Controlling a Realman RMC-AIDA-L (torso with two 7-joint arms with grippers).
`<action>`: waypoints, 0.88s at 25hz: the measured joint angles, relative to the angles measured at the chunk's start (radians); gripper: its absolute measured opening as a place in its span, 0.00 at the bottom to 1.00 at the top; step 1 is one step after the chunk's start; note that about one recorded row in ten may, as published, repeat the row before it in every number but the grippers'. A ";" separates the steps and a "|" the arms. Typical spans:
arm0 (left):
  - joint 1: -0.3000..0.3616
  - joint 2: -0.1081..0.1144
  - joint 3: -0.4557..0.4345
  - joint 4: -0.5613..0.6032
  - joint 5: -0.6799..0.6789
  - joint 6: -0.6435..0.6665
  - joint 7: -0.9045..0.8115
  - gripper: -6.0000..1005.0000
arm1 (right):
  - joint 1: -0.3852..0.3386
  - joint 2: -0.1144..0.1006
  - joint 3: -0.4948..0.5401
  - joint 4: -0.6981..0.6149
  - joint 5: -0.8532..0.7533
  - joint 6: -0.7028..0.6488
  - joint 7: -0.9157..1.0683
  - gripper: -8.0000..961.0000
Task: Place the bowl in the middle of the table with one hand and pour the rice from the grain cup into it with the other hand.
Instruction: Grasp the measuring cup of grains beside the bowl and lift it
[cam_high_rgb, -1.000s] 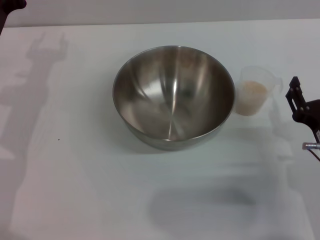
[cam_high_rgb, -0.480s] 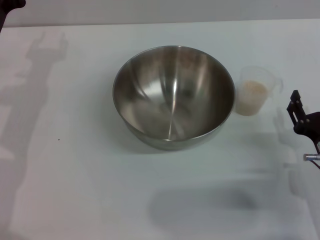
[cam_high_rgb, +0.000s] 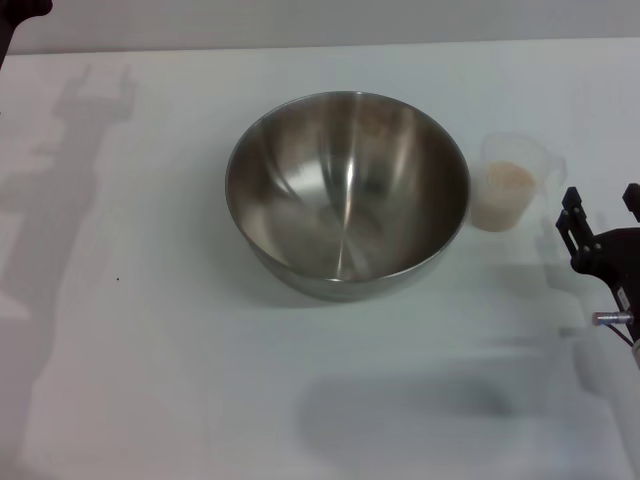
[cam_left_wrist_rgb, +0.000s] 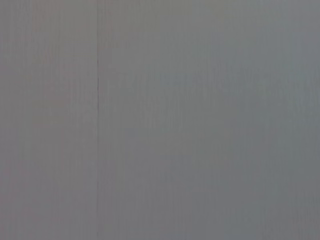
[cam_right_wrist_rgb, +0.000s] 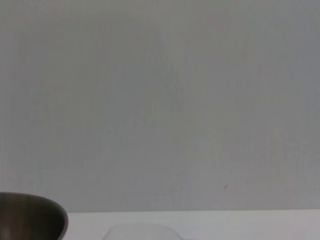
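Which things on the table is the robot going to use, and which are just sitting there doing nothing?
For the job:
- the bowl, mid-table, empty
- the grain cup, just right of the bowl
- the rice inside the cup
- the right gripper, open, close to the cup
- the table

Just lying about:
- nothing else, only a tiny dark speck on the table

Plain pale grey wall (cam_right_wrist_rgb: 160, 100) behind white surface; soft shadows cast across it, light from above

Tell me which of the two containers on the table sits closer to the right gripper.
The grain cup, the small clear one holding rice; the right gripper is just beside it, while the big steel bowl lies farther off.
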 joint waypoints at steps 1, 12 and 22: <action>0.002 0.000 0.000 -0.001 0.000 0.000 0.000 0.52 | 0.004 0.000 0.000 -0.006 0.001 0.000 0.000 0.70; 0.004 -0.002 0.000 -0.003 0.000 0.001 0.000 0.52 | 0.053 0.004 -0.002 -0.072 0.026 -0.002 0.002 0.70; 0.005 -0.005 0.000 -0.005 0.000 0.002 0.000 0.52 | 0.066 0.005 -0.004 -0.082 0.026 0.000 0.002 0.70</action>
